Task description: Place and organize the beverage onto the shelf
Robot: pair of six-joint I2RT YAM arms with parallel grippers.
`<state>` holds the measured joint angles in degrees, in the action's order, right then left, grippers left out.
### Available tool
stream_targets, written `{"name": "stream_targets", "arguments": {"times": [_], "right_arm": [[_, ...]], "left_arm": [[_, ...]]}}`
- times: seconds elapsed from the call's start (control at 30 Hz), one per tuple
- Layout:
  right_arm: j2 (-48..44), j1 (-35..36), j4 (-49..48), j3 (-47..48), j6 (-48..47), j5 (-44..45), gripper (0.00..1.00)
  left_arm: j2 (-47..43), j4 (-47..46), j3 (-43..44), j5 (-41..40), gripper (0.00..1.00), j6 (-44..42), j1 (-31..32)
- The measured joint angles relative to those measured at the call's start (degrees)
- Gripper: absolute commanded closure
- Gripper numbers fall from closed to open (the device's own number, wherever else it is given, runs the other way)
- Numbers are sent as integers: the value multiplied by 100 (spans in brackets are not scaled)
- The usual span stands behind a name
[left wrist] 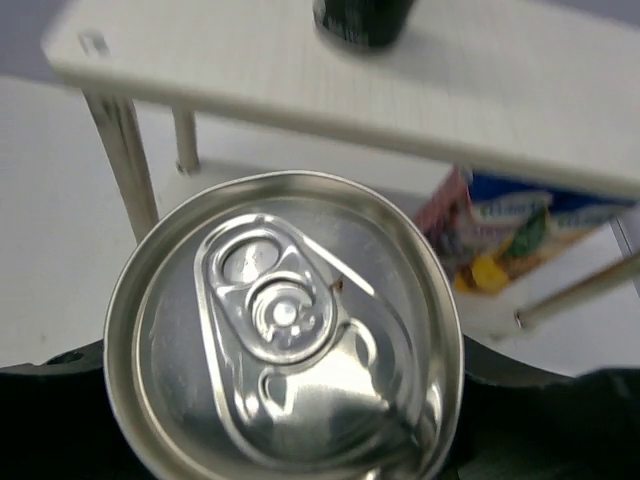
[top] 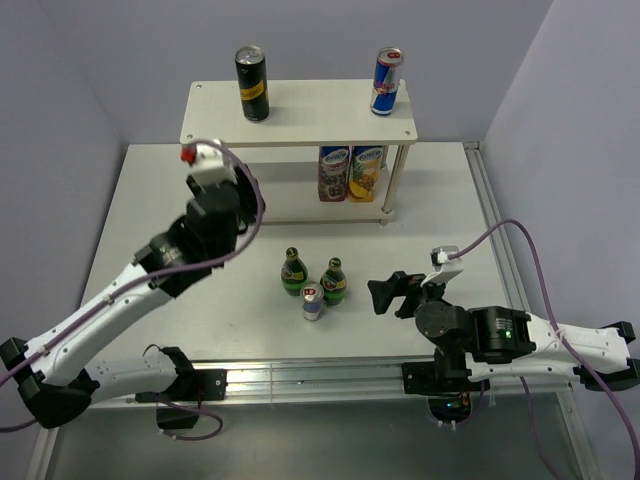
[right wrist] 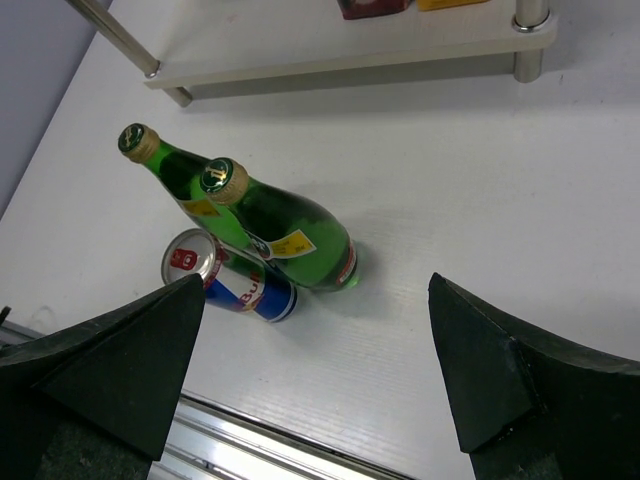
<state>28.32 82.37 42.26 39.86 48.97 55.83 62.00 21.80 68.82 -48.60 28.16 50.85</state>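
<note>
Left tool [top: 218, 190] is clamped around a can [left wrist: 285, 330]. I only see its silver top, so no idea which colour. It hangs just in front of the shelf [top: 300, 125], left side, about level with the top board. Right tool [top: 392, 293] is spread wide with nothing in it, near the green bottles [right wrist: 290, 235] and the blue can [right wrist: 235, 280] on the surface [top: 440, 220]. My take: keep the can upright, clear the board's edge, and set it beside the black can [top: 251, 85] without knocking it.
</note>
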Motion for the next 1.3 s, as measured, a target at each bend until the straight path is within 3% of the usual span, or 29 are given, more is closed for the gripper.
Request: {"name": "stream_targets", "arguments": {"times": [0.23,0.5,1.07,1.17,1.27,1.3], "right_arm": [[4,0,-142,-55,-20,-15,0],[31,0,-240,-439,55,-133,0],[57,0,-240,-468,133,-146,0],[131,0,-240,-468,136,-146,0],[192,0,-240,-468,140,-146,0],[205,0,-240,-468,146,-144,0]], "left_arm": [[1440,122,2485,1097,100,-1093,-1700],[2914,470,4430,1805,100,-1591,-2446],[3611,455,4754,2138,98,-1805,-2968],[3602,146,4586,2142,85,-1812,-2994],[3576,-118,4428,2168,50,-1845,-3005],[3560,-195,4374,2175,33,-1851,-3010]]}}
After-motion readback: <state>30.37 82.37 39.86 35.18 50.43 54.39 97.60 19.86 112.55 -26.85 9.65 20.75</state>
